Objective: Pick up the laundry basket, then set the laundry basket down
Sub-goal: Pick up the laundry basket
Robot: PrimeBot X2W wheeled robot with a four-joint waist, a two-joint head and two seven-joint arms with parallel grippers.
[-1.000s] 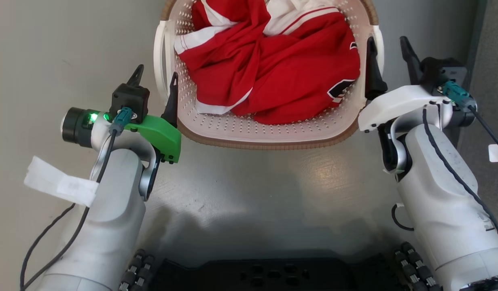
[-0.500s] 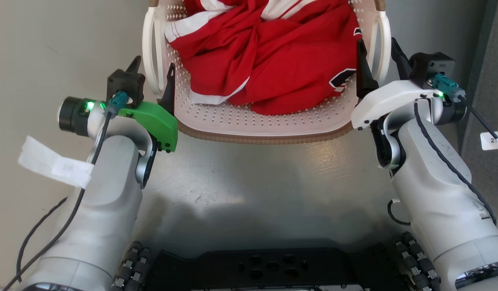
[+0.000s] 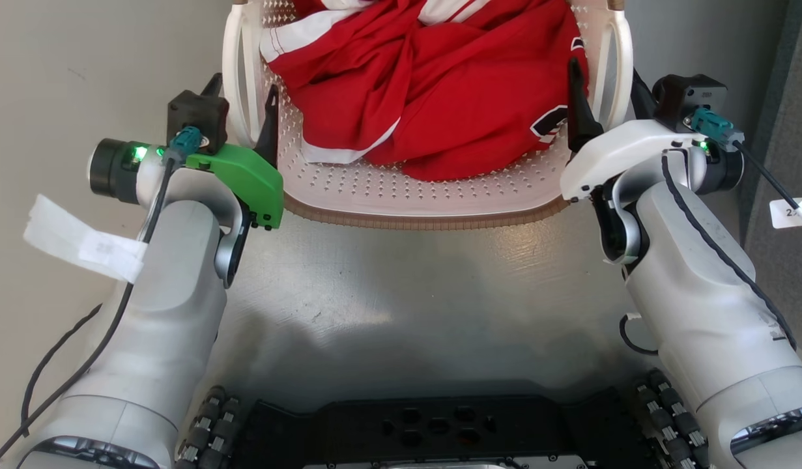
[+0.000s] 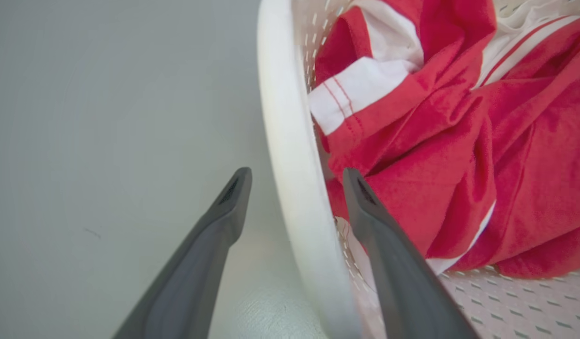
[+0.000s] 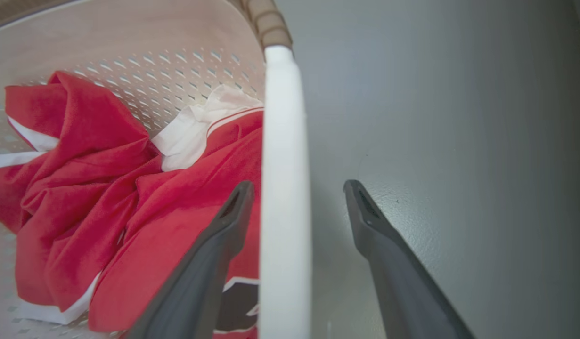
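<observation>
Nearest is the robot's black base (image 3: 433, 430), and then the grey floor (image 3: 407, 286). A bit further out, the 2 arms reach forward, 1 on each side. The left gripper (image 3: 242, 88) is spread wide, with 1 finger outside the basket and 1 finger inside it. The white left handle (image 3: 234, 78) runs through the gap. The right gripper (image 3: 604, 68) is spread wide too, with the white right handle (image 3: 619, 71) in its gap. Neither one is squeezing anything yet. In the left wrist view the inside finger looks very near the handle, but I cannot tell if it touches.

I think this is the grab step of picking up, with both grippers in place around the handles. Next, both need to pinch the handles tight at the same time. Then they need to go up together and level, so the basket does not tip.

The laundry basket (image 3: 407, 189) sits on the floor right in front of the robot, between the 2 grippers. It is cream-white plastic with lots of little holes, and a brown woven-looking rim (image 3: 427, 221) goes round its edge. Further in lies a bunched-up red shirt (image 3: 440, 85) with white stripes, filling much of it. The far end of the basket is cut off at the top of the head view.
</observation>
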